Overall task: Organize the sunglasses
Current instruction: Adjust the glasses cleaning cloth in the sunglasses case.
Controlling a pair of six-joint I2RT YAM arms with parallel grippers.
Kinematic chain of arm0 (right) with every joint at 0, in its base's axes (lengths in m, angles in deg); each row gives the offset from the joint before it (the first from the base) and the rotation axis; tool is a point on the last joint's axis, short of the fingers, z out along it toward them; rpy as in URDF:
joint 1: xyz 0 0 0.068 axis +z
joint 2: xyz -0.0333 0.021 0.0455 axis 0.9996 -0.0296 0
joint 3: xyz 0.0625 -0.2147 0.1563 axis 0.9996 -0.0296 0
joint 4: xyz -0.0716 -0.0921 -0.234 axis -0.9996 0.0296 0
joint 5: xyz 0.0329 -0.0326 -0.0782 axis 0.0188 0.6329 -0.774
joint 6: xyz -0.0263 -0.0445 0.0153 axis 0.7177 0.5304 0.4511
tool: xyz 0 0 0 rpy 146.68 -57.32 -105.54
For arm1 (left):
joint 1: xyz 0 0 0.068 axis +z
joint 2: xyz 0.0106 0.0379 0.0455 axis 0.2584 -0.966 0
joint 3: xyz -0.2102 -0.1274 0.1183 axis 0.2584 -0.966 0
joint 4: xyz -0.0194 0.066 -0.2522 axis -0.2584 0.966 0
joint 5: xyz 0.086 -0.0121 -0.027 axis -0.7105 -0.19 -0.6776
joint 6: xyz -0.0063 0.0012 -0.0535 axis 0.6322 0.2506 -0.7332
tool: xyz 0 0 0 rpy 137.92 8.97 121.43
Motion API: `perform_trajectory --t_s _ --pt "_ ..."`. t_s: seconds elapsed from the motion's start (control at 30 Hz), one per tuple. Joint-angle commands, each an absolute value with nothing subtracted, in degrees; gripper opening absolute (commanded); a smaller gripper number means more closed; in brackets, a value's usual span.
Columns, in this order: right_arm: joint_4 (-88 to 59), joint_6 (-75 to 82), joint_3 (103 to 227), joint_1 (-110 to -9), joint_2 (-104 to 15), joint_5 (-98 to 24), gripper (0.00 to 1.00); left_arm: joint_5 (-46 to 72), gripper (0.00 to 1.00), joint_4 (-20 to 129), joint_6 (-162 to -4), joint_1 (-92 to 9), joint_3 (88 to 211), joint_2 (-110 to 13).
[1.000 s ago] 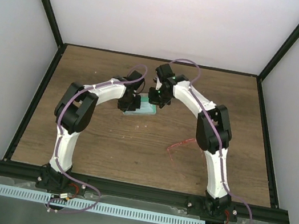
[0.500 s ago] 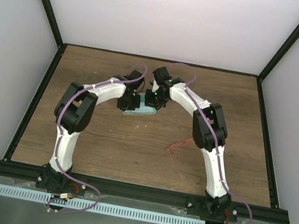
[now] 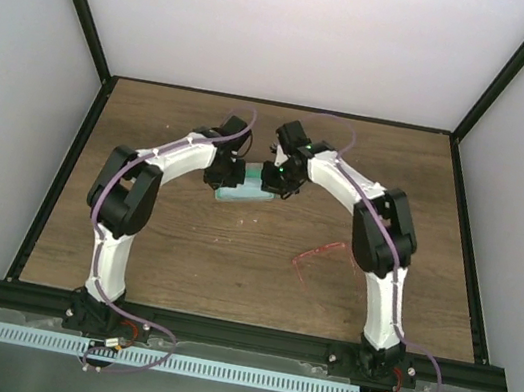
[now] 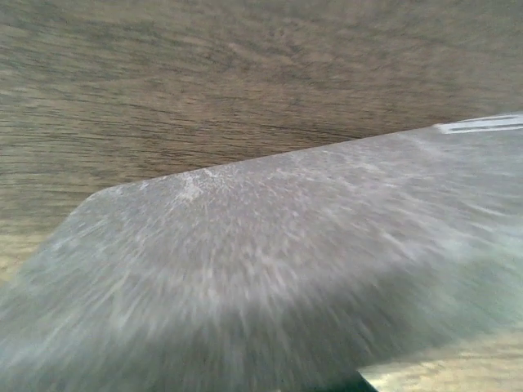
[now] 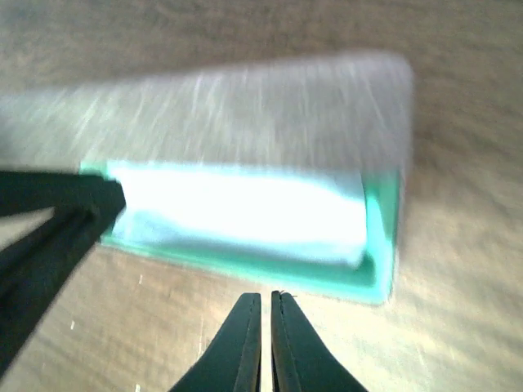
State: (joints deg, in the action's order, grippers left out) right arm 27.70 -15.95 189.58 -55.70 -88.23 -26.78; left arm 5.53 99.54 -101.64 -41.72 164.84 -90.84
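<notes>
The sunglasses (image 3: 317, 257), thin and red, lie on the wood right of centre, apart from both arms. The grey case (image 3: 242, 193) lies open between the grippers, showing its green lining (image 5: 382, 245), a light-blue cloth (image 5: 245, 208) inside and its raised lid (image 5: 245, 106). My right gripper (image 5: 266, 296) is shut with nothing in it, just short of the case's near edge. My left gripper (image 3: 224, 176) is at the case's left end. Its dark fingers (image 5: 57, 220) meet at that corner, and I cannot tell whether they pinch it. The blurred lid (image 4: 270, 269) fills the lower half of the left wrist view.
Bare wooden table (image 3: 181, 253) stretches in front of the case. A black frame (image 3: 63, 171) borders the table, with white walls beyond. Both arm bases stand at the near edge.
Both arms have shifted a little at the case. The left elbow has swung outward to the left and the right elbow to the right. The sunglasses have not moved.
</notes>
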Motion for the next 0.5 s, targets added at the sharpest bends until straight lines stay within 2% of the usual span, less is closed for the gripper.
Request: perform_trajectory --t_s 0.0,0.1,0.2,0.3,0.4,0.47 --pt "26.09 -15.54 180.86 -55.77 -75.65 -29.36 0.05 5.28 0.1 98.17 -99.37 -42.95 163.41 -84.56" --pt "24.6 -16.68 171.72 -56.79 -67.88 -29.86 0.08 4.59 0.18 97.05 -98.93 -45.16 162.3 -81.53" --pt "23.92 -17.76 164.25 -57.99 -61.43 -31.22 0.13 4.16 0.38 95.89 -97.35 -49.05 161.71 -79.93" --pt "24.22 -19.09 159.64 -60.13 -55.69 -33.53 0.13 4.63 0.6 94.13 -93.54 -54.3 162.19 -80.1" --pt "26.2 -21.12 157.04 -65.73 -51.08 -34.61 0.13 3.8 0.63 94.27 -89.36 -59.42 164.86 -82.79" --pt "27.33 -21.96 155.84 -70.34 -47.95 -34.59 0.13 3.49 0.6 95.16 -86.75 -62.3 167.19 -85.07"
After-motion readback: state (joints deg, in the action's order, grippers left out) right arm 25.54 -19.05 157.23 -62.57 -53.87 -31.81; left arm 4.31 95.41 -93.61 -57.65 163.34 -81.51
